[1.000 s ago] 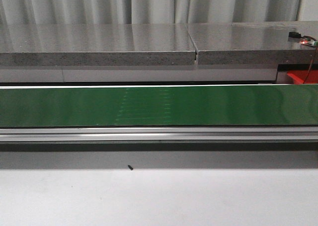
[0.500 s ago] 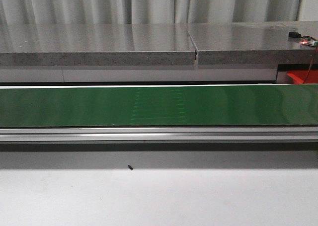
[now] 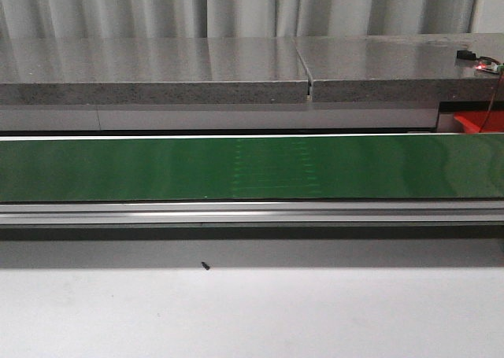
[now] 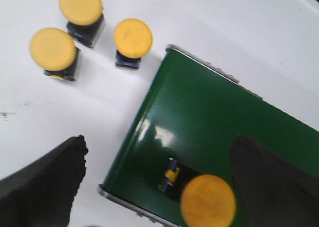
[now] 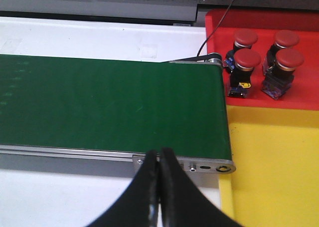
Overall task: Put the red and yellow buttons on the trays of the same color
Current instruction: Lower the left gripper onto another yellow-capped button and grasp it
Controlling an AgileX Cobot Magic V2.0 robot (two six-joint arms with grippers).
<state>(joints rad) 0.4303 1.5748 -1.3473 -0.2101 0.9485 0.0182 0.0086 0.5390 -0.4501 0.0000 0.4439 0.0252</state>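
Observation:
In the left wrist view a yellow button (image 4: 208, 202) lies on the green belt (image 4: 209, 112) near its end. It sits well below the wide-apart fingers of my open left gripper (image 4: 160, 142), nearer one finger and touching neither. Three more yellow buttons (image 4: 133, 37) stand on the white table beside the belt. In the right wrist view my right gripper (image 5: 159, 157) is shut on nothing, hovering over the belt's near rail. Several red buttons (image 5: 247, 60) stand in the red tray (image 5: 219, 22) past the belt's end. The yellow tray (image 5: 279, 177) adjoins it and shows nothing inside. Neither gripper appears in the front view.
The front view shows the long green conveyor (image 3: 118, 169) with its metal rail (image 3: 252, 212), grey stone counters (image 3: 157, 71) behind, and a corner of the red tray (image 3: 472, 122) at the right. A small black speck (image 3: 205, 266) lies on the white table.
A faint striped patch on the belt has drifted to the right in the front view. My left gripper has opened wider and risen a little.

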